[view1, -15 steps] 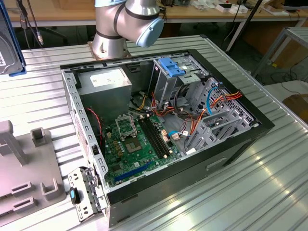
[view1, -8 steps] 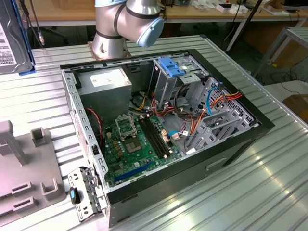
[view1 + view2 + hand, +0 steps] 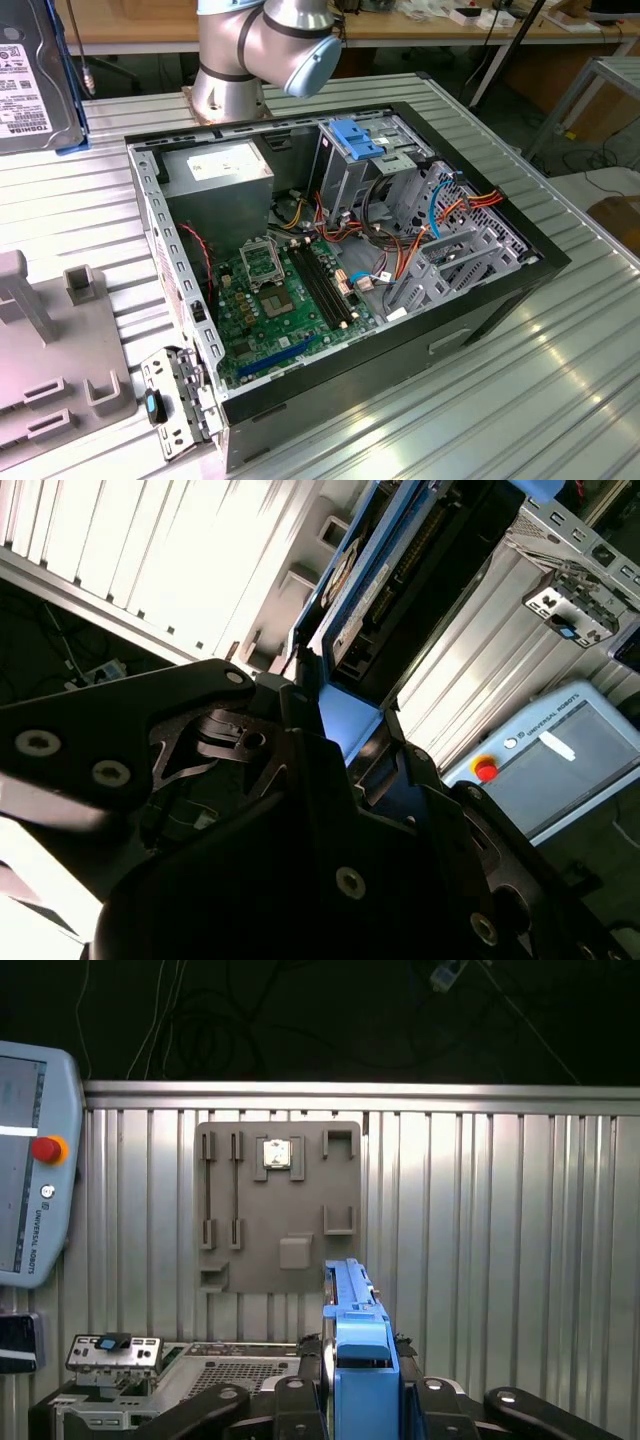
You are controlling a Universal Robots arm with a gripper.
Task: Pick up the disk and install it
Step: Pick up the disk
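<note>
The disk [image 3: 35,80] hangs at the top of the exterior view's left, close to the camera: dark grey metal with a white label and a blue rail along its edge. The first wrist view looks along the disk's blue rail [image 3: 358,1345], which stands edge-on between the black fingers [image 3: 290,1400] of my gripper [image 3: 360,1405]. In the second wrist view the disk [image 3: 385,575] sticks out past the gripper [image 3: 340,720], whose jaws are shut on it. It is held in the air, away from the open computer case [image 3: 340,280].
The case lies open on the ribbed metal table [image 3: 560,400], with a blue drive bay [image 3: 360,135], power supply [image 3: 215,165] and motherboard [image 3: 280,300]. A grey fixture plate [image 3: 50,370] lies at the exterior view's left. The arm's base [image 3: 250,55] stands behind the case. A teach pendant [image 3: 30,1160] lies nearby.
</note>
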